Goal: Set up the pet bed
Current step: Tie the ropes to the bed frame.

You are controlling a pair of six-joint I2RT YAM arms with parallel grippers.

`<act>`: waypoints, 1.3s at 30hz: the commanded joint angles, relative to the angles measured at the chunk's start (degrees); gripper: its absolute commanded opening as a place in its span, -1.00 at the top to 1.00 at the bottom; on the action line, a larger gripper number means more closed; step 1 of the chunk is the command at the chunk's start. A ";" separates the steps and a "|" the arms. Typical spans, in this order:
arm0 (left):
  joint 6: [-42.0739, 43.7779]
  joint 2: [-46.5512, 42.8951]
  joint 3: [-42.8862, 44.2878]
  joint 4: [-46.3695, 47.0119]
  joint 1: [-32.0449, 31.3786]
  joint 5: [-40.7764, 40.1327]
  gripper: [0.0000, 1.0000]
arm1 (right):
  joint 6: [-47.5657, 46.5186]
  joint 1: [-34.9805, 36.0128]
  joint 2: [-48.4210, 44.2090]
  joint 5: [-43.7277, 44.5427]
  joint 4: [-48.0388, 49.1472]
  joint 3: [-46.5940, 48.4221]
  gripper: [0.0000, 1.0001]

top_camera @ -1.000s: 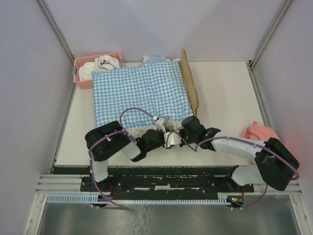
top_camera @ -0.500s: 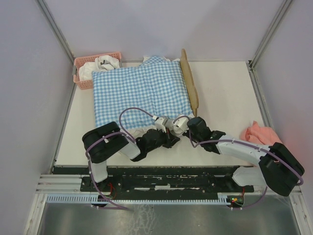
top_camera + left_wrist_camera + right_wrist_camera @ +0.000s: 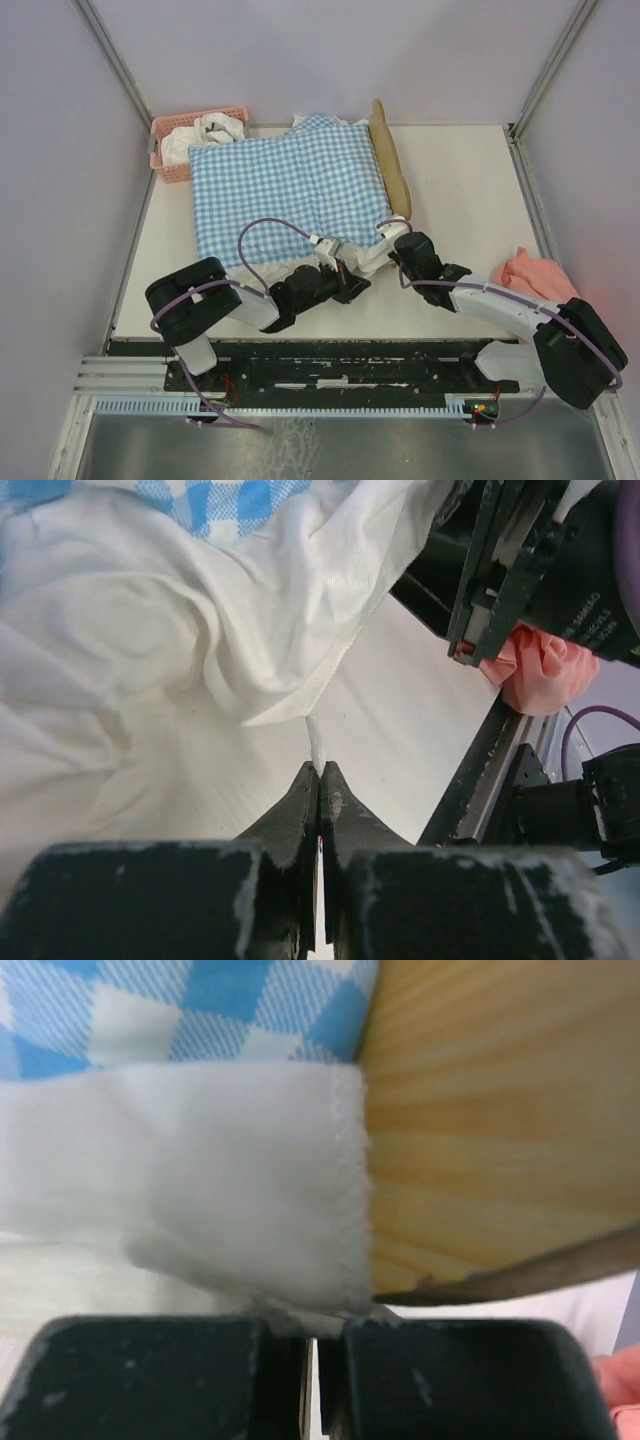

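Note:
The pet bed shows only as its light-wood wavy headboard [image 3: 390, 170], standing on edge along the right side of the blue-white gingham bedding [image 3: 285, 195] that covers the rest. My left gripper [image 3: 352, 283] lies at the bedding's near edge. In the left wrist view it [image 3: 319, 770] is shut on a thin white ruffle edge [image 3: 316, 735]. My right gripper [image 3: 393, 243] is at the headboard's near end. In the right wrist view it [image 3: 312, 1325] is shut on the white ruffle [image 3: 200, 1180], right beside the wood [image 3: 500, 1130].
A pink plastic basket [image 3: 175, 140] holding white cloth stands at the back left. A pink cloth [image 3: 525, 270] lies at the right table edge and also shows in the left wrist view [image 3: 540, 670]. Metal frame posts rise at both back corners.
My right gripper has moved right and away from me to the headboard's near end, drawing the white ruffle with it. My left arm has shifted slightly, its gripper still at the bedding's near edge.

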 commanded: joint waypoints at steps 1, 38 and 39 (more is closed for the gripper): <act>0.75 -2.42 -0.77 -1.06 -0.69 -1.32 0.95 | -0.47 -2.70 -3.52 -2.66 7.29 -0.65 0.96; 8.99 -8.14 4.69 -22.20 -6.85 -18.50 0.29 | -14.05 -3.51 -8.28 -26.81 16.10 -10.99 0.95; 9.94 -9.20 5.37 -23.43 -7.14 -19.34 0.28 | -14.15 -3.52 -8.21 -26.71 16.39 -11.05 0.95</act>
